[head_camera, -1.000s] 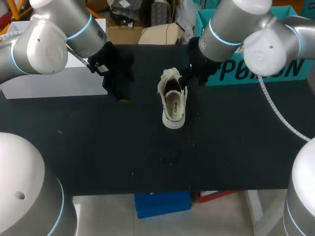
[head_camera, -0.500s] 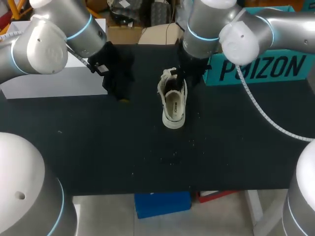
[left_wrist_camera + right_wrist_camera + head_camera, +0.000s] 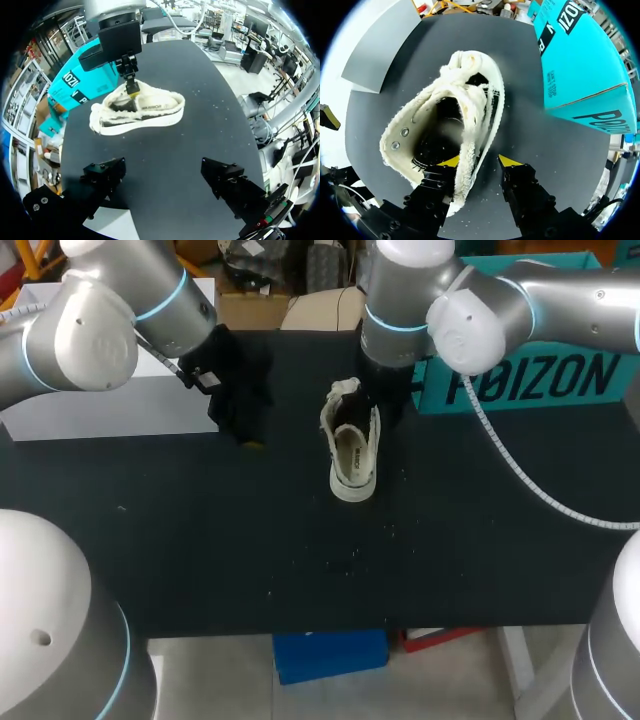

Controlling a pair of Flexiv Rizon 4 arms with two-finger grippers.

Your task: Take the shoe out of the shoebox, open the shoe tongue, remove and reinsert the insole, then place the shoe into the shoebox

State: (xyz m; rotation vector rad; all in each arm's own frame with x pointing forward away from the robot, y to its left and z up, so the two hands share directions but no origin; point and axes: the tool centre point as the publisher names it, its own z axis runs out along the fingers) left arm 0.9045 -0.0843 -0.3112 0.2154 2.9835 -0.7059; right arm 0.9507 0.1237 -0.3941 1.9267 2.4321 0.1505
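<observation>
The shoe [image 3: 352, 445] stands on the counter [image 3: 200, 540] just beside the shoebox [image 3: 560, 390]. Right fingers [image 3: 451, 161] straddle its side wall, parted — nothing pinched; left fingers [image 3: 102, 175], clear of the shoe, spread wide, empty. Light and floppy, I judge — best pinched at the collar.

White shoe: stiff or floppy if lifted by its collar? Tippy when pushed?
Likely floppy: the shoe has a fleecy, sagging upper. Probably light, low-cut and soft. It stands upright on its sole, so a push should slide it, not tip it.
</observation>
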